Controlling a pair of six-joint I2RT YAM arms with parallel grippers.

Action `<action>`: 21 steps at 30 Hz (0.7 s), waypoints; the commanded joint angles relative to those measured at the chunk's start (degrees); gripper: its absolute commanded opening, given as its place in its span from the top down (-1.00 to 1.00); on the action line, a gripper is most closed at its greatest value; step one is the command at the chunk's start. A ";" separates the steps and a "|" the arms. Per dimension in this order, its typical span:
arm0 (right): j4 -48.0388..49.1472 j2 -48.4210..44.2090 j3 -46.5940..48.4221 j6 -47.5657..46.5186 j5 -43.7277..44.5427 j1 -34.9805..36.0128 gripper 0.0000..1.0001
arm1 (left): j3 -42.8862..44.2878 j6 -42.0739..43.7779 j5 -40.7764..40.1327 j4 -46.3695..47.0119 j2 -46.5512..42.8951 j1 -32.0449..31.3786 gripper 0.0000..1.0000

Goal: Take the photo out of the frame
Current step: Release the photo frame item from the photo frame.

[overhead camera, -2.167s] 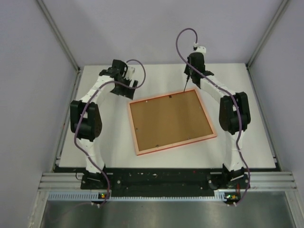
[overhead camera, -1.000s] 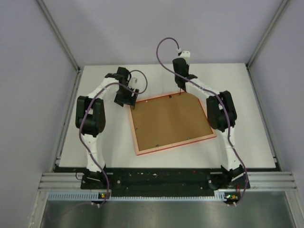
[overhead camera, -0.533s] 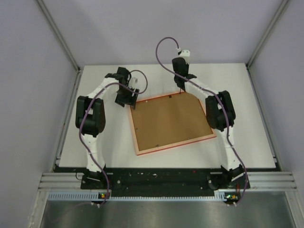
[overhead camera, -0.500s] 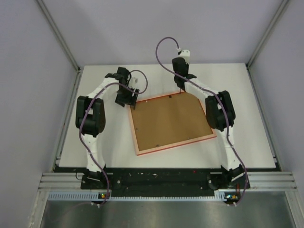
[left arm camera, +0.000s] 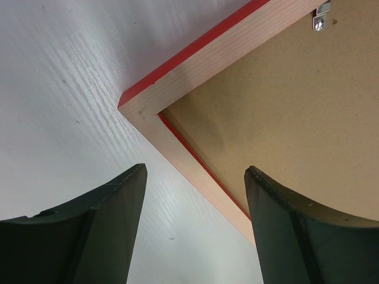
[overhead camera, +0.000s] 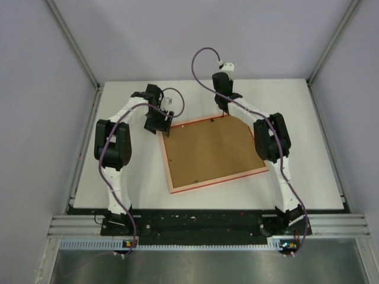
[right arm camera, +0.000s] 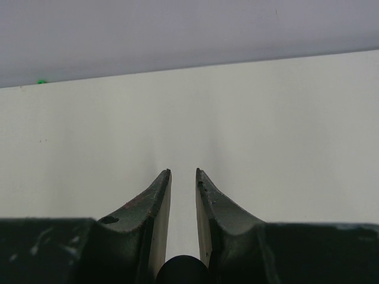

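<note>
The frame [overhead camera: 168, 160] lies face down on the white table, showing its pale rim and thin red edge. A brown backing board [overhead camera: 210, 148] fills it, and the photo is hidden underneath. My left gripper [overhead camera: 159, 123] hangs open over the frame's far-left corner [left arm camera: 148, 106]. In the left wrist view the left gripper [left arm camera: 195, 171] straddles the left rim, empty. My right gripper [overhead camera: 224, 112] points mostly sideways near the frame's far edge. In its own view the right gripper [right arm camera: 182, 173] is all but shut, a thin dark tool held between the fingers.
A small metal clip [left arm camera: 320, 16] is screwed to the backing board [left arm camera: 284, 100] near the far rim. White table [right arm camera: 266, 130] stretches beyond the right fingers to the grey back wall. Enclosure walls and rails stand on both sides.
Both arms came in to the frame's far edge, the left to its far-left corner, the right shifting left. In the last second almost nothing moved; the right wrist drifted slightly left.
</note>
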 commanded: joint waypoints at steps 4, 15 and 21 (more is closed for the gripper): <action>0.94 0.50 3.78 0.75 -0.11 1.38 1.00 | -0.42 -0.19 1.36 0.03 0.09 -0.08 -0.46; -0.38 0.85 4.31 1.80 -1.87 1.56 1.00 | -0.42 -0.46 2.32 0.03 1.06 -0.08 -0.45; -0.38 0.68 4.31 2.24 -2.48 1.47 1.00 | -0.25 -0.63 2.68 0.03 1.33 -0.17 -0.44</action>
